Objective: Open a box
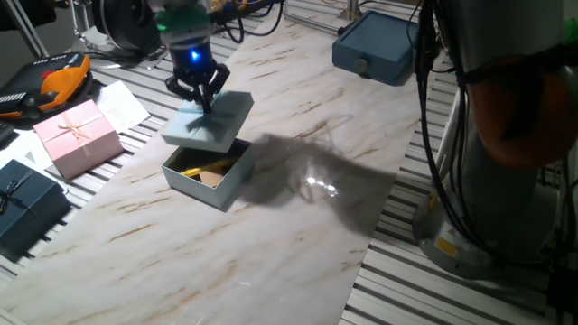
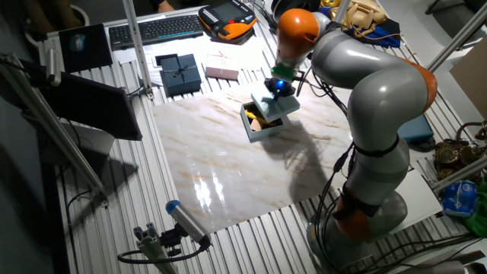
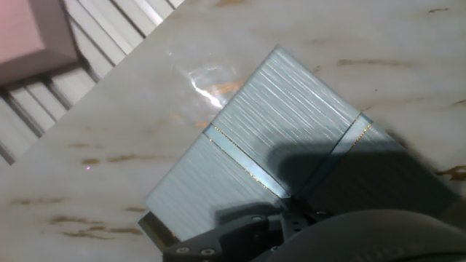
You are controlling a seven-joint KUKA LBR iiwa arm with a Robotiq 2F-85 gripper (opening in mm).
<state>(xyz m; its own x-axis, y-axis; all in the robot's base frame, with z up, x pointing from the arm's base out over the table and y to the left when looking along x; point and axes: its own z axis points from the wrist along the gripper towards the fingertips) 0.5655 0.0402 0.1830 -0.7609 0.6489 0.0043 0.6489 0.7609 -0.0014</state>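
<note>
The pale blue box [image 1: 209, 179] stands open on the marble board, its brown inside and something yellow showing; it also shows in the other fixed view [image 2: 260, 125]. Its lid [image 1: 209, 121] is lifted off and hangs tilted just above the box's far side, held by the ribbon at its middle. My gripper [image 1: 200, 97] is shut on the lid from above; it also shows in the other fixed view [image 2: 278, 90]. In the hand view the lid [image 3: 291, 138] covers the middle and right of the frame, its thin ribbon [image 3: 244, 164] crossing it, and the fingertips are hidden at the bottom edge.
A pink ribboned box [image 1: 76, 135] and a dark navy ribboned box [image 1: 32, 209] lie left of the board. A larger blue-grey case [image 1: 375, 50] sits at the back right. An orange-and-black device [image 1: 50, 83] lies far left. The arm's base [image 1: 488, 135] stands at right.
</note>
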